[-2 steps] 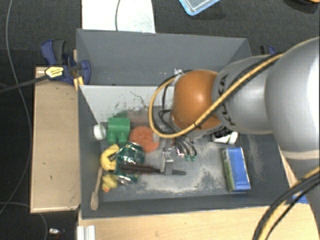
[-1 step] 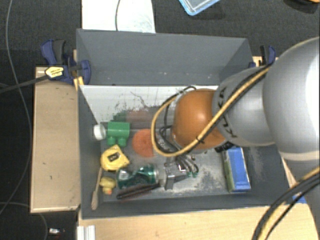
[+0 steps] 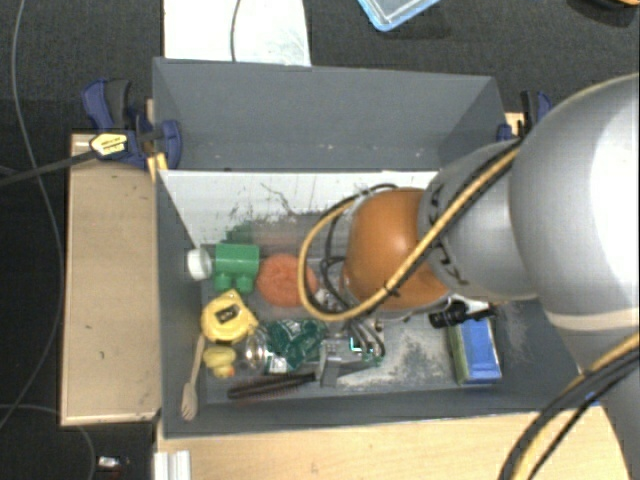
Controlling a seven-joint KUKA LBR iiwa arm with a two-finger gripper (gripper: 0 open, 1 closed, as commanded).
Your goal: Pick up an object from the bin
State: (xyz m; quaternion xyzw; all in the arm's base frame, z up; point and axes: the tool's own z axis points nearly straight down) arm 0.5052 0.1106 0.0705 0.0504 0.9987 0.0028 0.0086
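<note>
wrist cover (image 3: pixel 385 248) over bin (image 3: pixel 330 118) front-centre | nearest: dk-green toy (image 3: pixel 295 340), orange ball (image 3: pixel 282 278) | grip apart/together: can't tell

— Item?
— One dark green crumpled object (image 3: pixel 293 340), glossy, irregular in outline.
— Location?
— On the floor of the bin (image 3: pixel 320 118), near the front wall, left of centre, just beside the pincer (image 3: pixel 343 356).
— Pose?
— Lying low on the floor. Its right edge is hidden, so contact cannot be determined.
</note>
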